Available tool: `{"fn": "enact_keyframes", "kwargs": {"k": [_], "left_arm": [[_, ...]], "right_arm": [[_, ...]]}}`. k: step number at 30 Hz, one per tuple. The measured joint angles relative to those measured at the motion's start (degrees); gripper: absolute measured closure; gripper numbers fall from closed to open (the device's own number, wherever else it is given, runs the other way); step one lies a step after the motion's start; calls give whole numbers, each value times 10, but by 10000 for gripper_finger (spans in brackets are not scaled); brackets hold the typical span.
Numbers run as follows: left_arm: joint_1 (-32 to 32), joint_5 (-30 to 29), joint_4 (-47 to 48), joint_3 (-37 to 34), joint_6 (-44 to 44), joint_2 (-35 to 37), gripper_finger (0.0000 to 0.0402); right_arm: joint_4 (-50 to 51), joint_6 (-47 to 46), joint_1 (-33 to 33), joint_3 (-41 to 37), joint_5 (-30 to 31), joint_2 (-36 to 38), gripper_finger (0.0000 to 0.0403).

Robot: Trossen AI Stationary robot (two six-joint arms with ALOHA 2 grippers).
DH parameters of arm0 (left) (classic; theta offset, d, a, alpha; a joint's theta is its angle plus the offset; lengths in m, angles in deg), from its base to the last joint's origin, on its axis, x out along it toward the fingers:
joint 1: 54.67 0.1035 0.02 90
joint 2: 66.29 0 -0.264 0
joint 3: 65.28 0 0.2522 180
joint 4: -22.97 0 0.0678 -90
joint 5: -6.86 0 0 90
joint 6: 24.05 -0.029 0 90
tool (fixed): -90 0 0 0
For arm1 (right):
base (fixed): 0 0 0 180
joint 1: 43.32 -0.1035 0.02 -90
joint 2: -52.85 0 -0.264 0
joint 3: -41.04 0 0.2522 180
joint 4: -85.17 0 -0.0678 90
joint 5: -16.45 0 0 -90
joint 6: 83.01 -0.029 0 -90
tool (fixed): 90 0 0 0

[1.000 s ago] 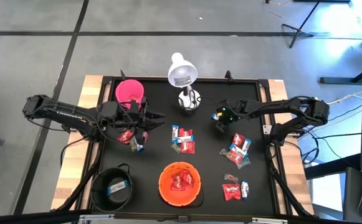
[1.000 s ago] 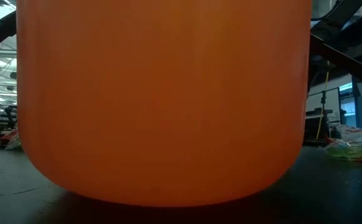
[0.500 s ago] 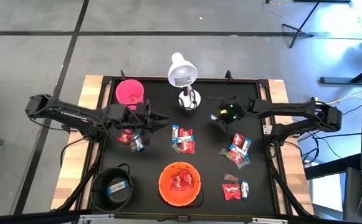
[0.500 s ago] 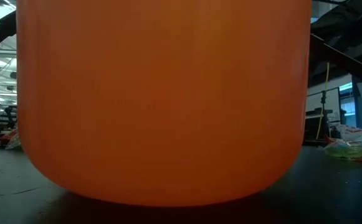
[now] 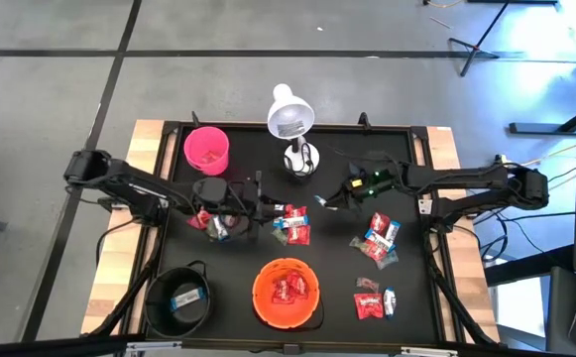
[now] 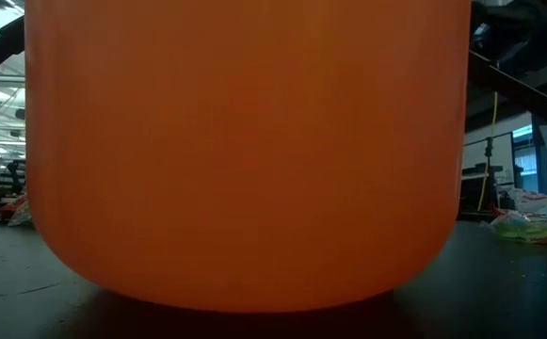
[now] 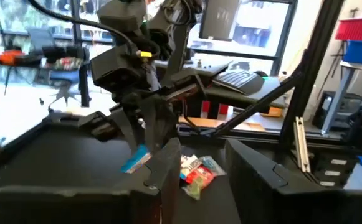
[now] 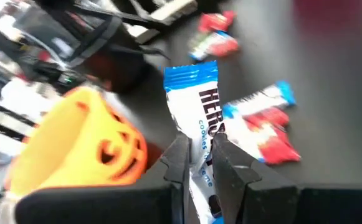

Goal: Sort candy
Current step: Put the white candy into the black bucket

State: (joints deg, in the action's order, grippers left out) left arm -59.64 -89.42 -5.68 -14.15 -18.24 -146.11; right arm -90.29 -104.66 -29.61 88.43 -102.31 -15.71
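Small wrapped candy lies on the black table in clusters: mid-table (image 5: 290, 224), by the left arm (image 5: 213, 224), on the right (image 5: 377, 239) and near right (image 5: 372, 300). My right gripper (image 5: 329, 200) hangs over the table's middle, shut on a blue-and-white candy (image 8: 196, 102). The left wrist view shows that candy (image 7: 136, 159) hanging under the right gripper. My left gripper (image 5: 261, 205) is open and empty, just left of the middle cluster. The orange bowl (image 5: 286, 293) holds red candy; the black bowl (image 5: 180, 297) holds a blue-and-white piece. My right gripper pinches the blue-and-white candy between its two fingers (image 8: 178, 160) by one end of the wrapper (image 8: 200, 148). The fingers slant down from the table's right. The rest of the wrapper sticks out past the fingertips, its blue end (image 8: 192, 73) free, lifted clear of the table.
A pink cup (image 5: 206, 149) and a white desk lamp (image 5: 289, 124) stand along the far side. The orange bowl (image 6: 245, 151) fills the low view, with candy (image 6: 522, 226) showing past its side. A raised rim (image 5: 436, 248) borders the table.
My left gripper has reached toward the table's right, ending beside the middle candy cluster. My right gripper has moved toward the table's left and slightly nearer, over the table's middle.
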Motion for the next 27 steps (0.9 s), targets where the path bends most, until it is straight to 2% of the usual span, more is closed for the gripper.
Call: {"fn": "enact_keyframes", "kwargs": {"k": [4, 9, 18, 23, 27], "left_arm": [[2, 0, -49, 2, -23, -35, 284], [10, 0, -22, 56, -41, -74, 254], [17, -7, 156, 199, -105, -142, 178], [17, -41, 230, 236, -126, -147, 165], [17, -43, 246, 236, -130, -147, 170]], "right_arm": [[-49, -21, -24, 0, -4, 0, 354], [-88, -39, -42, 1, -4, 0, 353], [-106, -53, -48, 1, -9, 0, 353], [-105, -53, -48, 1, -15, 0, 353], [-107, -53, -48, 1, -18, 0, 352]]}}
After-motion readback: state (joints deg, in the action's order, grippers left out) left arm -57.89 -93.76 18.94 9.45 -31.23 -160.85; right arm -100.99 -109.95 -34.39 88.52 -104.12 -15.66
